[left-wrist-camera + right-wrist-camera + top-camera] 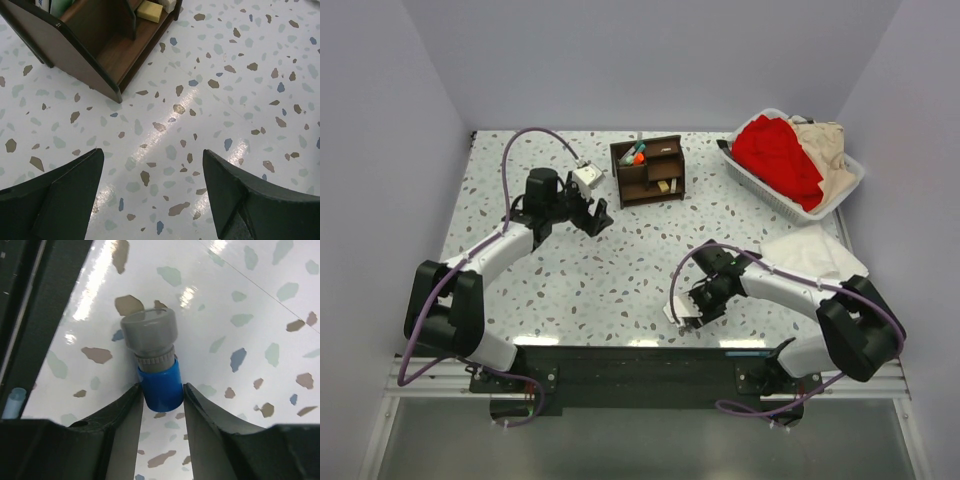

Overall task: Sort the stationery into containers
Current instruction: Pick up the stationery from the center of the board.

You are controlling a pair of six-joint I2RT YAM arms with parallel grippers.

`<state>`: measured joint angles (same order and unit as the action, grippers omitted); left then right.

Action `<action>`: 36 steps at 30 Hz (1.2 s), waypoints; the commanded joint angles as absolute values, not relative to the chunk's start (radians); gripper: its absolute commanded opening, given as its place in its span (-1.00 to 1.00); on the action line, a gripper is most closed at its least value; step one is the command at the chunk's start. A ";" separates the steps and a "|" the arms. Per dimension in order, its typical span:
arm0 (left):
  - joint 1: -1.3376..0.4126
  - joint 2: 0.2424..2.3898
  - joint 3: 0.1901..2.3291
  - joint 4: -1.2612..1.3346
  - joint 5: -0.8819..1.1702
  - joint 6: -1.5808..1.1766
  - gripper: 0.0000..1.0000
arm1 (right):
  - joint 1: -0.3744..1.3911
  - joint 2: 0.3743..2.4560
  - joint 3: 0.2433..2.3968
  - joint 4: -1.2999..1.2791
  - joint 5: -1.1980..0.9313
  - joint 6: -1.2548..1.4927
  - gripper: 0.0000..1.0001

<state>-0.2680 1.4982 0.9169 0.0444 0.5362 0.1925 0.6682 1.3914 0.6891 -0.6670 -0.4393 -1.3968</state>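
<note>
A stubby cylinder (pixel 149 332) with a grey cap and blue body lies on the speckled table near its front edge. My right gripper (pixel 161 386) has both fingers pressed against the blue body; from above that gripper (pixel 682 322) hides the cylinder. The dark brown wooden organiser (pixel 648 170) stands at the back middle with markers (pixel 634 153) upright in its top cubby. In the left wrist view its corner (pixel 75 50) shows, with a tan eraser (pixel 150 11) in a lower cubby. My left gripper (pixel 150 151) hovers open over bare table just left of the organiser, also visible from above (pixel 595 215).
A white basket (pixel 760 190) of red and beige cloth sits at the back right. A white folded cloth (pixel 815 255) lies beside my right arm. The table's dark front edge (pixel 45 315) runs close to the left of the cylinder.
</note>
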 commanded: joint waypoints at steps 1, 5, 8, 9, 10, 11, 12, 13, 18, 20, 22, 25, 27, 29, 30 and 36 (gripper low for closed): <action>-0.258 1.483 0.899 0.065 0.563 0.170 0.70 | 0.670 1.445 0.718 -0.569 -0.312 -1.345 -0.21; -0.270 1.543 0.980 -0.101 0.519 0.210 0.68 | 0.669 1.509 0.788 -0.563 -0.288 -1.305 -0.35; -0.270 1.549 1.011 -0.153 0.518 0.235 0.67 | 0.669 1.509 0.805 -0.571 -0.291 -1.307 -0.44; -0.270 1.546 1.011 -0.155 0.525 0.244 0.67 | 0.670 1.506 0.814 -0.578 -0.287 -1.301 -0.45; -0.273 1.543 1.014 -0.155 0.528 0.248 0.67 | 0.670 1.499 0.828 -0.587 -0.284 -1.292 -0.45; -0.275 1.540 1.023 -0.158 0.532 0.252 0.67 | 0.670 1.493 0.857 -0.610 -0.279 -1.275 -0.43; -0.278 1.540 1.028 -0.164 0.551 0.262 0.67 | 0.670 1.483 0.874 -0.626 -0.276 -1.270 -0.42; -0.284 1.539 1.029 -0.176 0.566 0.268 0.67 | 0.670 1.468 0.893 -0.643 -0.273 -1.269 -0.42; -0.339 1.514 0.991 -0.184 0.581 0.328 0.66 | 0.669 1.465 1.005 -0.745 -0.238 -1.267 -0.57; -0.374 1.500 0.951 -0.158 0.581 0.328 0.64 | 0.670 1.483 1.044 -0.767 -0.210 -1.252 -0.66; -0.400 1.502 0.918 -0.115 0.572 0.304 0.64 | 0.669 1.496 1.090 -0.790 -0.187 -1.252 -0.77; -0.402 1.525 0.914 -0.092 0.595 0.250 0.63 | 0.670 1.558 1.204 -0.866 -0.134 -1.220 -0.84; -0.402 1.543 0.922 -0.086 0.644 0.224 0.62 | 0.669 1.620 1.258 -0.942 -0.071 -1.186 -0.91; -0.403 1.584 0.952 -0.072 0.733 0.181 0.63 | 0.667 1.670 1.325 -1.010 -0.034 -1.160 -0.98; -0.403 1.598 0.962 -0.055 0.768 0.163 0.63 | 0.669 1.683 1.345 -1.026 -0.026 -1.149 -1.00; -0.420 1.643 0.976 0.143 0.933 0.011 0.61 | 0.670 1.808 1.518 -1.129 -0.032 -1.045 -1.00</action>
<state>-0.4076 1.6348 0.9333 -0.0292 0.7742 0.1215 0.6674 1.7569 1.4078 -1.0107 -0.0647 -1.1336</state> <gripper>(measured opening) 0.811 0.363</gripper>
